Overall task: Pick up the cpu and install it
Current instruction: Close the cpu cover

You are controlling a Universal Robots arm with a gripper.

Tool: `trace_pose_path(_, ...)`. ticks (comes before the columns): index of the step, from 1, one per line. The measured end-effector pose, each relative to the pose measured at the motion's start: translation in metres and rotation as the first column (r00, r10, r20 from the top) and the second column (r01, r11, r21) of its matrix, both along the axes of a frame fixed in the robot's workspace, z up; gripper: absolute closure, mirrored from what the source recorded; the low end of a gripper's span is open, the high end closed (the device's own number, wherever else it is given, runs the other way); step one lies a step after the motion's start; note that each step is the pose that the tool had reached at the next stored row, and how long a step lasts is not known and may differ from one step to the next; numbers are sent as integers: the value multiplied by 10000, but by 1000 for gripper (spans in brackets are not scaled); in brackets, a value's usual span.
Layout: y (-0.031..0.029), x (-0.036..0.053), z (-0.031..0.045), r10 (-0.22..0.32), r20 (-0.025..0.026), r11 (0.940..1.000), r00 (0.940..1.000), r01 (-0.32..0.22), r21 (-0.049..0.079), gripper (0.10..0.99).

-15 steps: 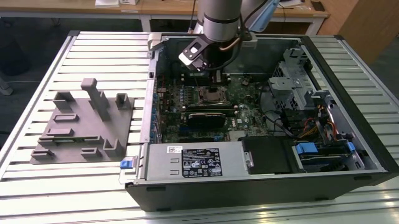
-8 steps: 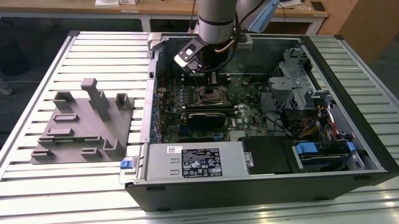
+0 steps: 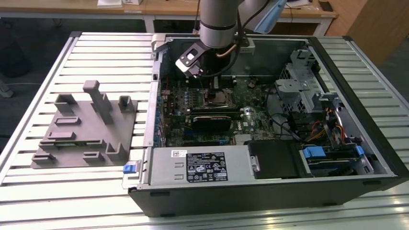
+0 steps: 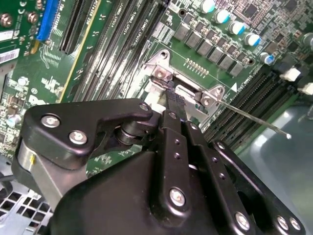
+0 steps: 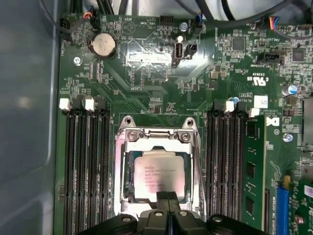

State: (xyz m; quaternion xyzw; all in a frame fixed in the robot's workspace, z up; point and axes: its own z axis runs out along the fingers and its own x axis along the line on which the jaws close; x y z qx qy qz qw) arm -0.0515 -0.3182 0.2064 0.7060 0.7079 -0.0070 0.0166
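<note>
The cpu (image 5: 159, 175) is sitting flat in the motherboard socket (image 5: 128, 143), with the metal frame around it. The hand (image 5: 167, 196) is right at the chip's edge, fingers pressed together with nothing between them. Touching or just above, can't tell. In the exterior view the socket's at 12 o'clock from the ribbed black block (image 3: 208, 122), inside the computer case (image 3: 268, 194) on the bench (image 3: 102, 52).

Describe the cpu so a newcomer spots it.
In the open case, find the green motherboard. Between its two banks of long black slots sits a shiny metal frame, with the cpu flat inside. It is the only pale silvery square there, printed on top.
</note>
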Motion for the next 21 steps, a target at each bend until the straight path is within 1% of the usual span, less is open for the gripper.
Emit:
trace_pose_path(3,0,0,-44,-1,0,10000,10000,1,0,980)
trace_pose_path(5,0,-1,-59,-1,-4,10000,10000,1,-5,980)
trace_pose_path(10,1,16,-83,-2,-8,10000,10000,2,-9,980)
trace_pose_path(15,21,51,-85,-1,-2,10000,10000,1,-4,980)
trace_pose_path(17,30,55,-45,1,6,10000,10000,-1,11,980)
trace_pose_path(20,32,53,91,-1,-2,10000,10000,1,0,980)
trace_pose_path(21,32,53,109,-2,0,10000,10000,2,3,980)
